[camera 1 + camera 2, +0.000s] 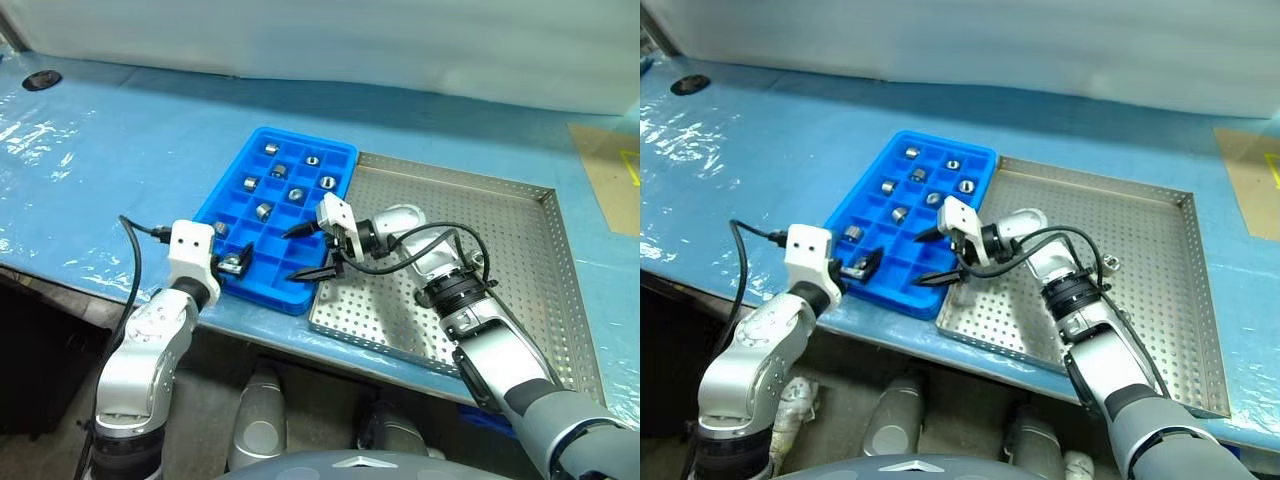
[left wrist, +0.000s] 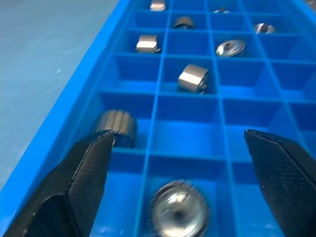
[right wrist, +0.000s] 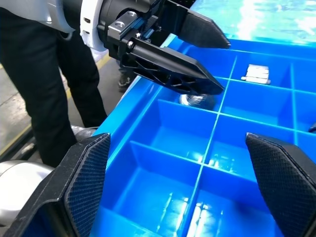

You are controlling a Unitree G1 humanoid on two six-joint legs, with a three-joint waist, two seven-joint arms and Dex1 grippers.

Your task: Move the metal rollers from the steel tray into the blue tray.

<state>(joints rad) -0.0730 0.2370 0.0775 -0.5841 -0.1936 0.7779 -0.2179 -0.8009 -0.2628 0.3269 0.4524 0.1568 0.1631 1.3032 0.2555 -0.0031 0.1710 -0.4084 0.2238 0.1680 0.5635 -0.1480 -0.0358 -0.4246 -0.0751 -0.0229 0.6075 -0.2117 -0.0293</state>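
Blue tray (image 1: 262,262) sits on the blue-covered table (image 1: 100,160), its long side against the left rim of the steel tray (image 1: 520,260). Blue tray is a grid of small square cells; rollers (image 1: 263,211) lie one to a cell, scattered through the far and middle rows: about nine visible from the head views, some standing on end with the dark hole showing, some on their sides. Left wrist view shows one roller (image 2: 178,211) in a near cell directly between the left fingers, blurred, another (image 2: 116,128) in the cell just beyond by the tray's outer wall, and more further up the grid. Near-row cells toward the steel tray look empty in the right wrist view. Steel tray's perforated floor shows a roller beside the right arm; part of the floor is hidden under the right arm. Left gripper (image 1: 236,262) hangs over the near outer corner of the blue tray, fingers spread wide, released, gripping nothing. Right gripper (image 1: 312,250) reaches across from the steel tray side over the blue tray's near edge, pointing toward the left gripper, fingers (image 3: 84,173) also spread wide and empty. A person in dark trousers (image 3: 39,89) stands beyond the table edge.
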